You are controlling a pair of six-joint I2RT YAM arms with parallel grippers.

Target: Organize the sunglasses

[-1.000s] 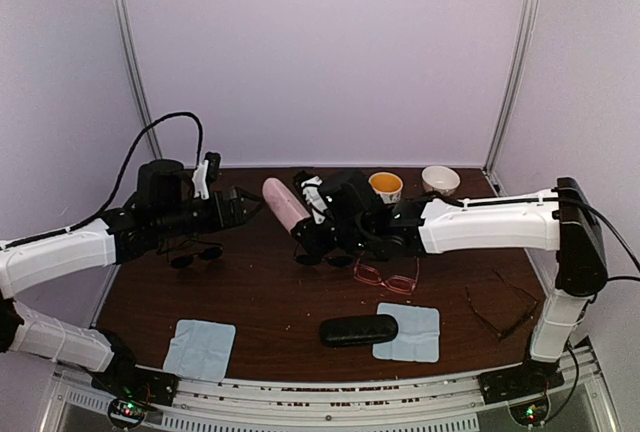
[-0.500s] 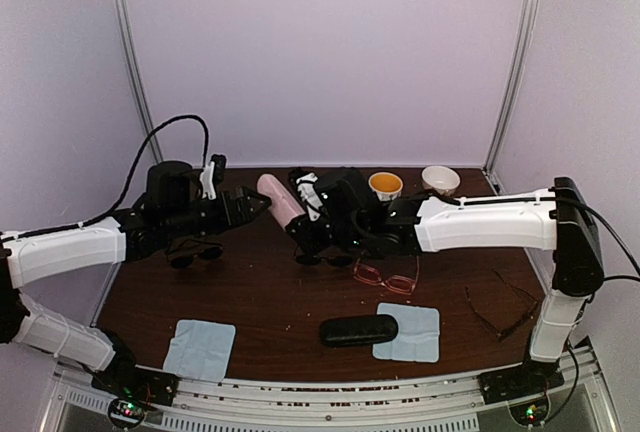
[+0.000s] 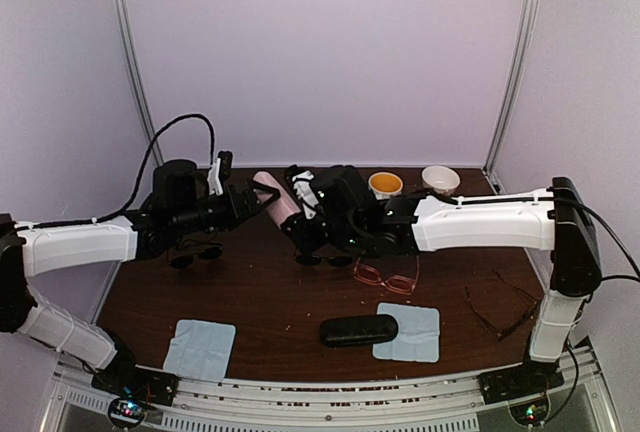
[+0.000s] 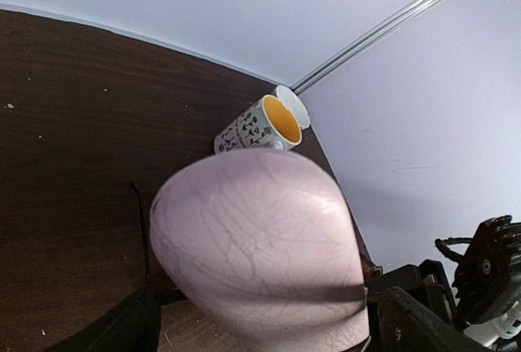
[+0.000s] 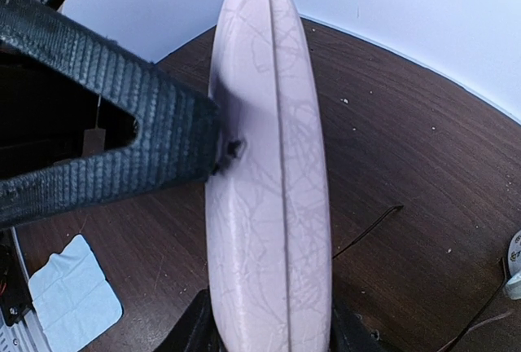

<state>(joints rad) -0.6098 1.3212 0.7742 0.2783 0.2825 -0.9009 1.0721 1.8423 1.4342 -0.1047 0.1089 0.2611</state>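
The right gripper (image 3: 303,214) is clamping the pink case (image 3: 276,206); the wide-open left gripper (image 3: 258,195), crowding the case's end, is risking knocking it loose.

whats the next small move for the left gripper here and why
Probably ease the left gripper forward a touch and close it on the near end of the pink case. Its jaws stand wide open, with that rounded end between them in the left wrist view, and the right gripper clamps the case's other end. A second grip would likely let the two arms open it.
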